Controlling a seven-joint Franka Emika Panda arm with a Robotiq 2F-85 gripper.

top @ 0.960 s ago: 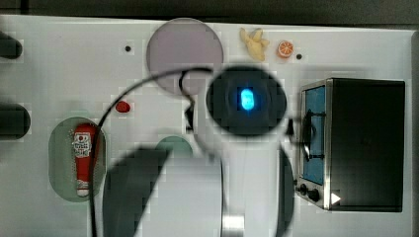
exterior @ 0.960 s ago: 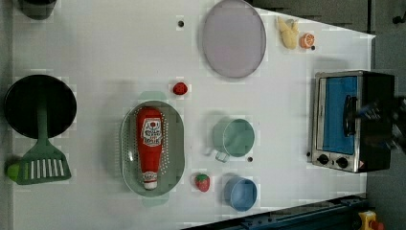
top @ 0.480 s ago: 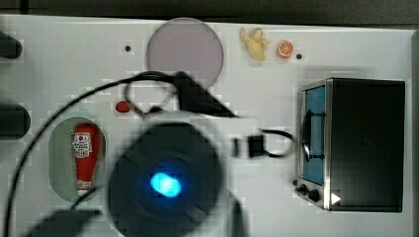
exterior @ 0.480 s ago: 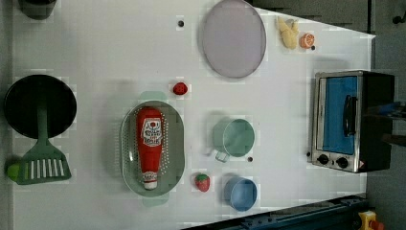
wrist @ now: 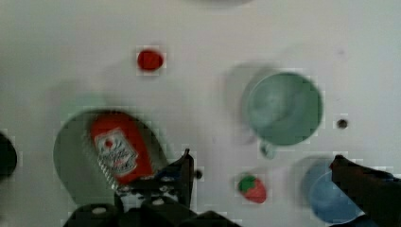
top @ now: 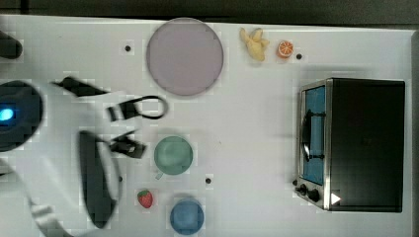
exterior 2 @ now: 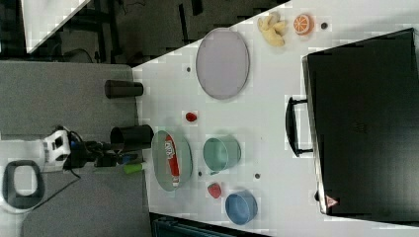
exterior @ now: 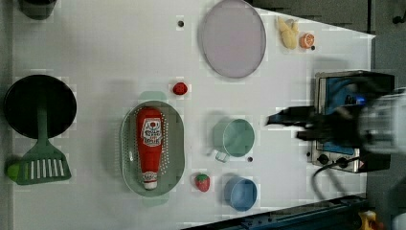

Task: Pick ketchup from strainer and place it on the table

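Observation:
The ketchup (exterior: 149, 143), a red bottle with a white label and white cap, lies lengthwise in the pale green oval strainer (exterior: 174, 143) on the white table (exterior: 95, 57). The right view has the ketchup (exterior 2: 171, 160) and strainer (exterior 2: 160, 163) too. From the wrist view, my gripper (wrist: 261, 158) hovers open and empty above the table. Its fingers (wrist: 182, 170) are still high above the strainer and the ketchup (wrist: 120, 151). In the top view my arm (top: 99, 182) covers the strainer.
A green cup (exterior: 235, 138), a blue cup (exterior: 241, 193) and a strawberry (exterior: 202, 182) stand beside the strainer. Another red fruit (exterior: 180, 88) and a grey-lilac plate (exterior: 233, 38) lie further off. A toaster oven (top: 356, 143) and a black pan with a green spatula (exterior: 40, 148) sit at opposite ends.
In the top view my arm has swept from the middle to the top view's left and now covers the strainer. In the left view the arm has entered from the left view's right. The ketchup lies as before.

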